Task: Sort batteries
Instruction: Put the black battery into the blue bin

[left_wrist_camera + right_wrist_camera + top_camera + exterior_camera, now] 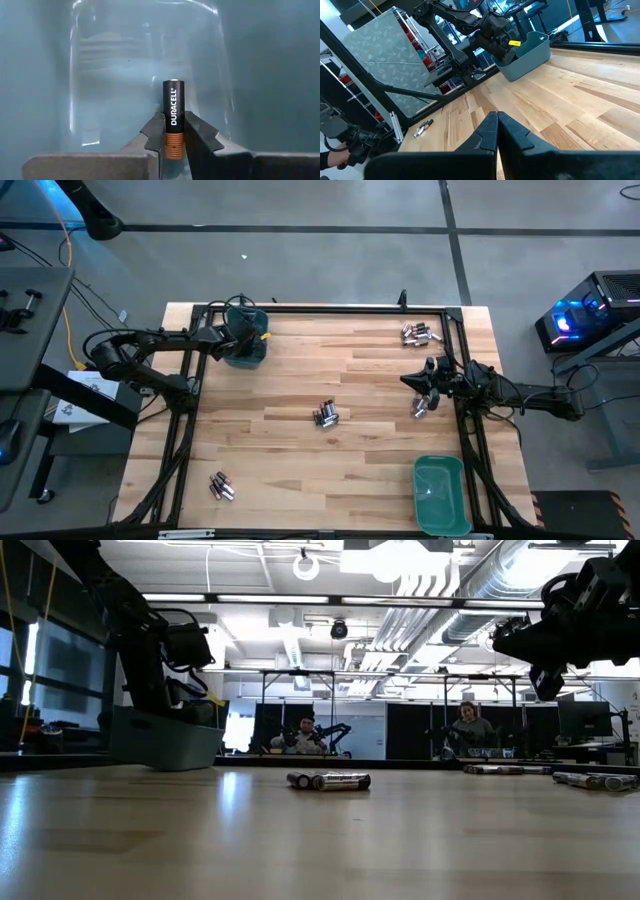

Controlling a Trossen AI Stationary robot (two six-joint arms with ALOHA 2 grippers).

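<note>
A black-and-copper Duracell battery (173, 118) is held upright between the fingers (152, 132) of the left gripper (173, 142), the copper end being clamped and the black end projecting forward. Behind the cell, the pale teal floor of a bin (260, 75) is seen. In the overhead view, the left gripper (238, 335) is placed over the teal bin (254, 356) at the table's far-left corner.

The remaining batteries are distributed in four loose groups on the wooden table (300, 390): a central cluster (326, 415), a near-left cluster (221, 486), a far-right cluster (419, 334), and a small group (420, 407) just beside the right gripper (432, 380). The central cluster (328, 780) is also shown lying flat in the low view.

The right gripper (496, 131) is shown with its fingers pressed together and nothing between them, raised above the table near the right edge. A second teal bin (441, 495) is located at the near-right corner. Two seated persons (303, 735) are visible in the room beyond the table.
</note>
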